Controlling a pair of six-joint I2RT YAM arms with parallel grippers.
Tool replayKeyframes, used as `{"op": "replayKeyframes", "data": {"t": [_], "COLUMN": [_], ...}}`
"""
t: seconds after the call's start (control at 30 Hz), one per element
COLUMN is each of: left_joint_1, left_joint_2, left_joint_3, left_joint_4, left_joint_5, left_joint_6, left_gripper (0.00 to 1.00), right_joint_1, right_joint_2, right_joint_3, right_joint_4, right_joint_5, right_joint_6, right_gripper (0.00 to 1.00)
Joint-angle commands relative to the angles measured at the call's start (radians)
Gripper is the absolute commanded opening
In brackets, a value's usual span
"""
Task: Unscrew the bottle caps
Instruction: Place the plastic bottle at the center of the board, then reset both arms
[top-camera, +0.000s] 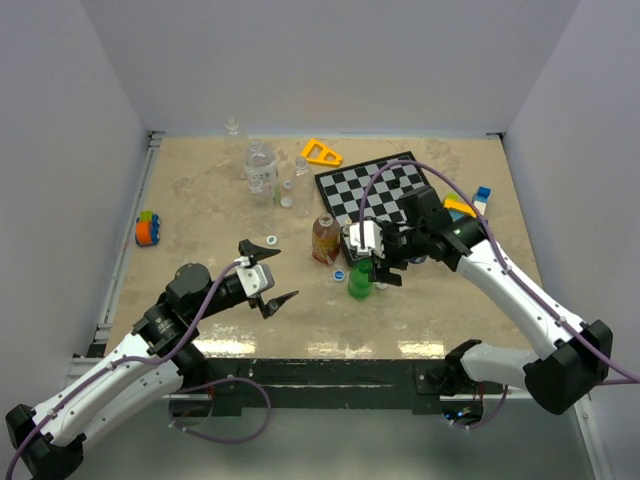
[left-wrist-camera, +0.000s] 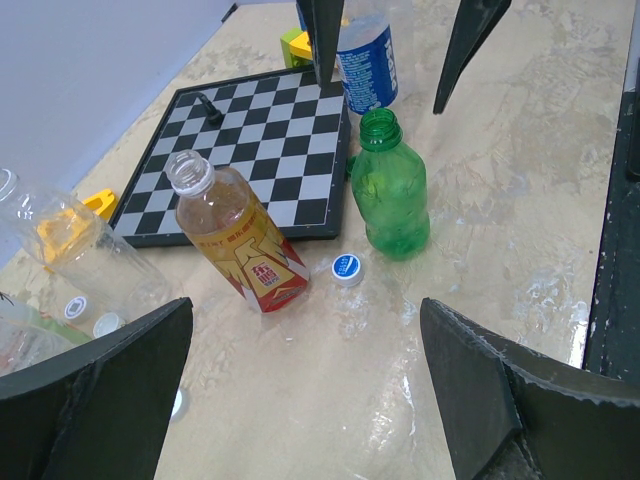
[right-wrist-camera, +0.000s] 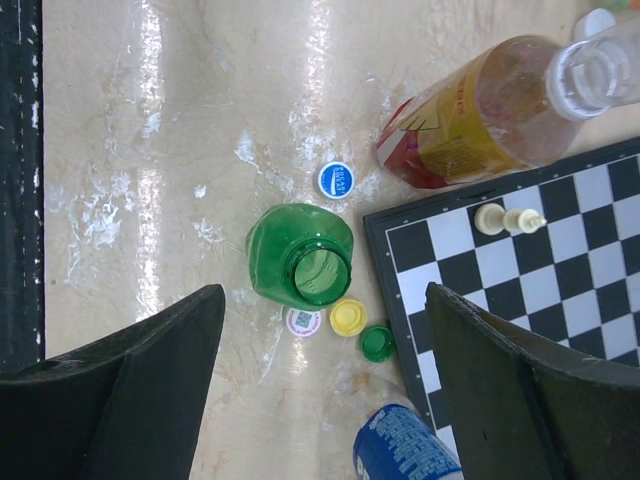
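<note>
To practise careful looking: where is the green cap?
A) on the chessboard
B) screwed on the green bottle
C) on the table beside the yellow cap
C: the green cap lies on the table next to the yellow cap, and the green bottle stands open-mouthed.

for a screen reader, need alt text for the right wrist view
Seen from above, an uncapped green bottle stands between the open fingers. A white cap, yellow cap and green cap lie beside it, a blue cap a little apart; an uncapped amber bottle and a chessboard edge the view.
</note>
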Motion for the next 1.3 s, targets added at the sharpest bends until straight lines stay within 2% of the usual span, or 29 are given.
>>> {"op": "replayKeyframes", "data": {"t": [0.0, 0.37, 0.43, 0.57, 0.67, 0.8, 1.13, 1.27], "left_joint_1": [0.005, 0.005, 0.005, 0.005, 0.005, 0.005, 0.009, 0.009], "left_joint_2": [-0.007, -0.004, -0.004, 0.010, 0.033, 0.097, 0.254, 0.240], "left_joint_3": [-0.004, -0.003, 0.005, 0.101, 0.176, 0.313, 0.693, 0.763], "left_joint_4": [0.022, 0.033, 0.031, -0.010, -0.035, -0.103, -0.309, -0.347], "left_joint_5": [0.010, -0.021, -0.069, -0.275, -0.314, -0.413, -0.553, -0.551], "left_joint_6": [0.012, -0.017, -0.067, -0.245, -0.336, -0.403, -0.410, -0.411], "left_gripper": [1.00, 1.00, 1.00, 1.00, 1.00, 1.00, 1.00, 1.00], "right_joint_1": [-0.010, -0.082, -0.120, -0.189, -0.222, -0.265, -0.347, -0.352], "right_joint_2": [-0.073, -0.189, -0.208, -0.241, -0.248, -0.255, -0.249, -0.252], "right_joint_3": [0.073, 0.213, 0.251, 0.348, 0.405, 0.448, 0.595, 0.606], "right_joint_4": [-0.078, -0.187, -0.197, -0.197, -0.145, -0.008, 0.243, 0.278], "right_joint_5": [-0.015, -0.038, -0.056, -0.075, -0.046, 0.083, 0.368, 0.493], "right_joint_6": [-0.018, -0.035, -0.037, -0.006, 0.080, 0.282, 0.753, 0.811], "right_gripper": [0.84, 0.85, 0.85, 0.87, 0.92, 0.98, 0.98, 0.98]}}
